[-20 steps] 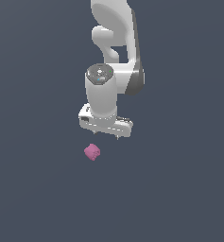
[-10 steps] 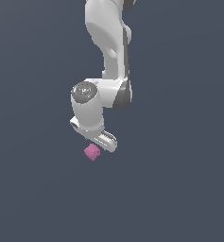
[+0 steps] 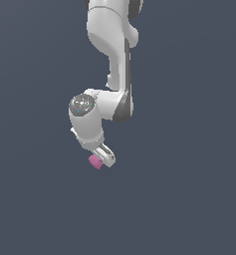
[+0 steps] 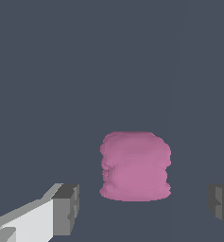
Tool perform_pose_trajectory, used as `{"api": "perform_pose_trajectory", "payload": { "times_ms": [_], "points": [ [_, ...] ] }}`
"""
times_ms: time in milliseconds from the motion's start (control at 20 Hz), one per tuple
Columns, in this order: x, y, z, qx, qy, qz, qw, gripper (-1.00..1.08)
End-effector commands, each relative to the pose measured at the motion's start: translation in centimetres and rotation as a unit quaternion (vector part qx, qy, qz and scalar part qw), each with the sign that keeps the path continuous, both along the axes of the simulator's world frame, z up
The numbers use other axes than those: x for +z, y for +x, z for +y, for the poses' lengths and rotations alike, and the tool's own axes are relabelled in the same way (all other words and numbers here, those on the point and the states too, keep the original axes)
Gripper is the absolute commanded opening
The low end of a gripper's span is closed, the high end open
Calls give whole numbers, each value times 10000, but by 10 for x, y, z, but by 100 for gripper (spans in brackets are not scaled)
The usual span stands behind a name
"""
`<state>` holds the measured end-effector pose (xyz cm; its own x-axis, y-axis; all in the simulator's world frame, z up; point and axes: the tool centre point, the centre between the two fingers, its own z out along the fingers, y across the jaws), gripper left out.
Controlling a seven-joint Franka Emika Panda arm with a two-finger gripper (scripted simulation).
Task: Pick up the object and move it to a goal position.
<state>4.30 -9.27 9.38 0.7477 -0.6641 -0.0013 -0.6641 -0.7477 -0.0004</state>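
the object (image 4: 135, 166), a lumpy pink chunk, sits on the plain grey floor between the two fingers of the tool (image 3: 103, 158), which stand spread wide with clear gaps either side, gripping nothing. from the exterior view the white arm (image 3: 111, 55) leans down over it, the tool low and right against the object (image 3: 95, 162). so the reach looks about done; the closing, the lift and the carry to the goal are all left. no goal marker shows anywhere.
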Motion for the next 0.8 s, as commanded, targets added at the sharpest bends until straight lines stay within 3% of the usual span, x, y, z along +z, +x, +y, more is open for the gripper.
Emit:
{"api": "perform_pose_trajectory", "payload": {
  "times_ms": [0, 300, 750],
  "points": [
    [-2, 1, -2, -68, -5, -3, 10000, 100],
    [-8, 0, -1, -50, -4, -1, 10000, 100],
    [-49, -1, -2, -72, -6, -3, 10000, 100]
  ]
}}
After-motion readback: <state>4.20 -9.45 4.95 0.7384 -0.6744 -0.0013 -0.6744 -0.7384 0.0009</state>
